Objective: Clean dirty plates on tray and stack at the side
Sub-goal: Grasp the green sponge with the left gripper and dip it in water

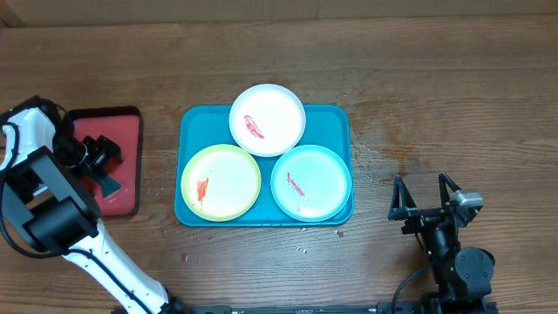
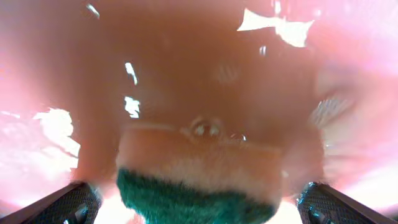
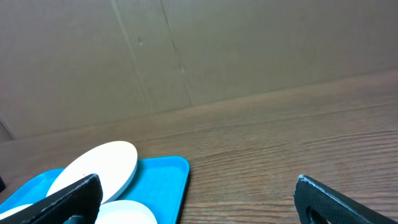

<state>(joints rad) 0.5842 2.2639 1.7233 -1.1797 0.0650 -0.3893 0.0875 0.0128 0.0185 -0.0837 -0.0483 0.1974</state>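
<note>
The teal tray (image 1: 336,119) holds three plates, each with a red smear: white (image 1: 267,119) at the back, yellow-green (image 1: 221,181) front left, mint (image 1: 311,181) front right. My left gripper (image 1: 103,164) is open, low over a small red tray (image 1: 122,122) to the left. In the left wrist view its fingers (image 2: 199,208) straddle a green-topped sponge (image 2: 193,196) without touching it. My right gripper (image 1: 425,202) is open and empty, right of the teal tray. The right wrist view shows its fingers (image 3: 199,202), the tray corner (image 3: 165,177) and the white plate (image 3: 99,165).
The small dark-rimmed red tray sits at the table's left side, its wet red inside (image 2: 186,62) filling the left wrist view. Bare wooden table (image 1: 436,105) lies right of and behind the teal tray. A few small specks (image 1: 301,250) lie in front of the tray.
</note>
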